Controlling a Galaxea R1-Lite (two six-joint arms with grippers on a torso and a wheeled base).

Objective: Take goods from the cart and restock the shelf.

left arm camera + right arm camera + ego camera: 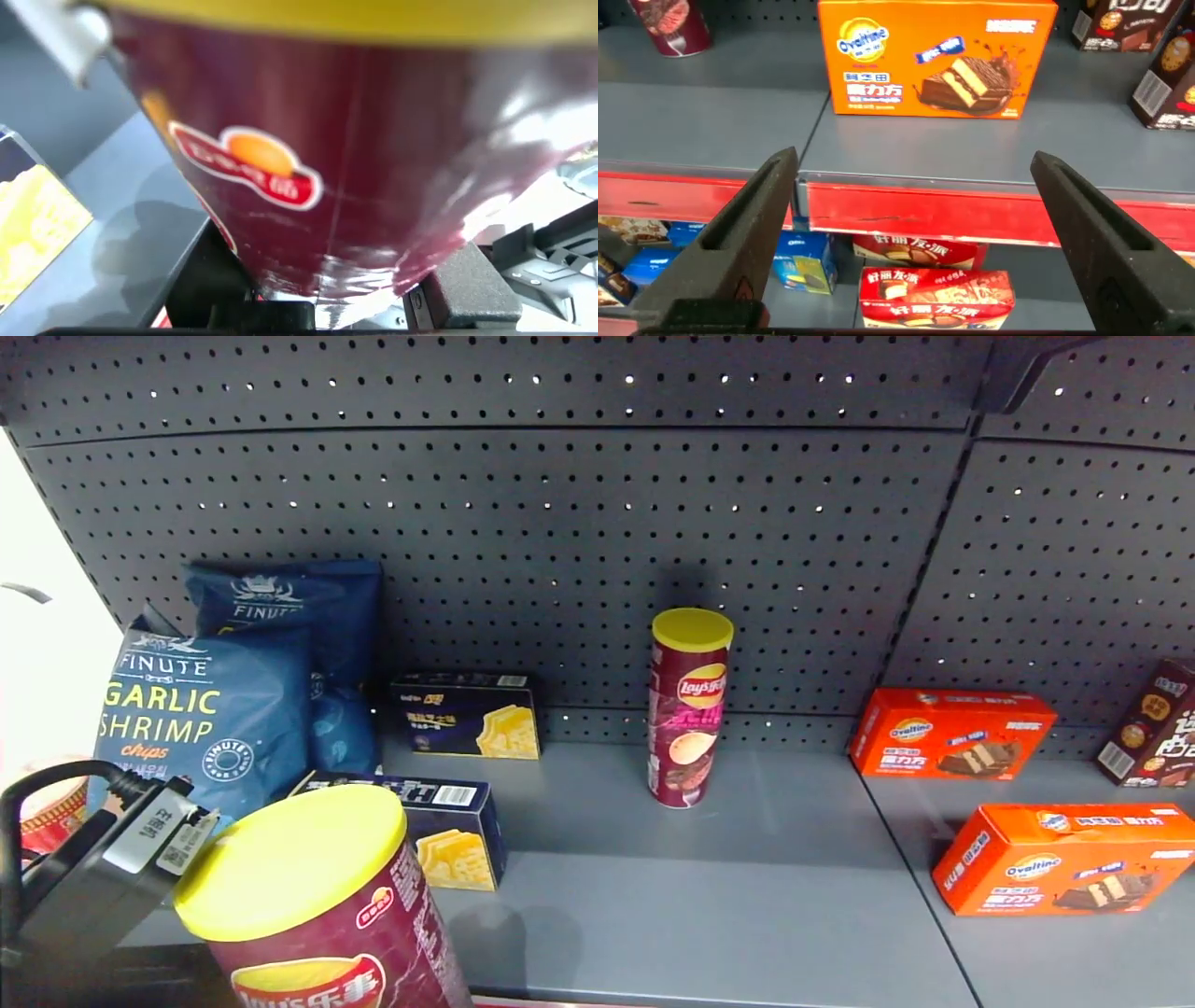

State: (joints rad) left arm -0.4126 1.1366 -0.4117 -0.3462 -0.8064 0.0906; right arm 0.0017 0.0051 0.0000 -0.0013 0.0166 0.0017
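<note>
L pincer [341,297] pinching chip can [322,924], approx upright, lid [289,859] up; R pincer [915,233] spread.

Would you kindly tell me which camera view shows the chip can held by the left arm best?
The head view: it takes in the chip can with its whole yellow lid and upper maroon body, low before the shelf. The left wrist view gives a close, partial stretch of the can: maroon side and logo.

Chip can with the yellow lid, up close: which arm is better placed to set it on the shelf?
Left. The left claw grips the chip can at the shelf's front edge. The right claw is open, empty, facing the orange box.
</note>
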